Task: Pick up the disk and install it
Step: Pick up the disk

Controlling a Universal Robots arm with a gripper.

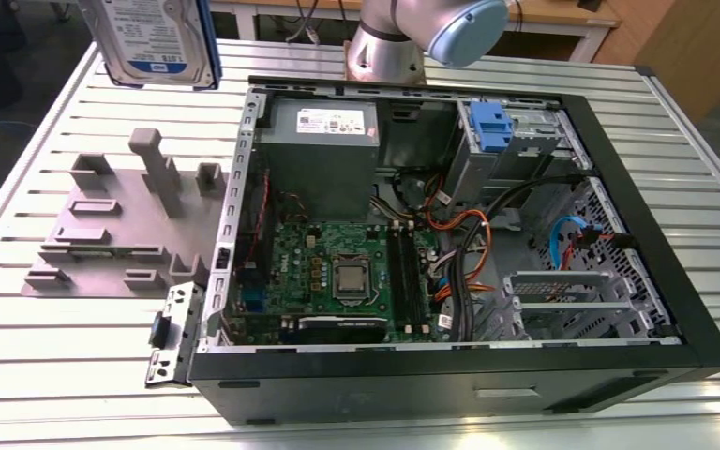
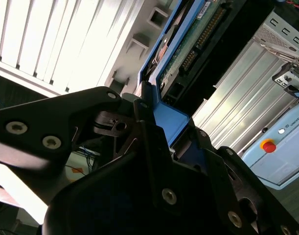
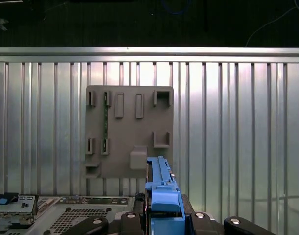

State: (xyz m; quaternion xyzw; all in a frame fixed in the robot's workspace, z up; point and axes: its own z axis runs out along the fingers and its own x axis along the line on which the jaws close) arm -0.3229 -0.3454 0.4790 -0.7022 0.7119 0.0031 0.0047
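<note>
The ribbed silver metal table (image 1: 72, 375) bears an open black computer case (image 1: 460, 380). A grey moulded fixture plate (image 1: 97, 239) lies beside the case, on the exterior view's left.

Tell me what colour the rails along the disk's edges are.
Blue; the first wrist view shows them best on the disk.

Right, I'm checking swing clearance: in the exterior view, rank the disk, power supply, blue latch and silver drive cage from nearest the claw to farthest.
1. the disk: gripped by the claw, exterior view's upper left.
2. power supply: far end of the case, exterior view's left.
3. blue latch: far end, exterior view's right.
4. silver drive cage: near end, exterior view's right.
</note>
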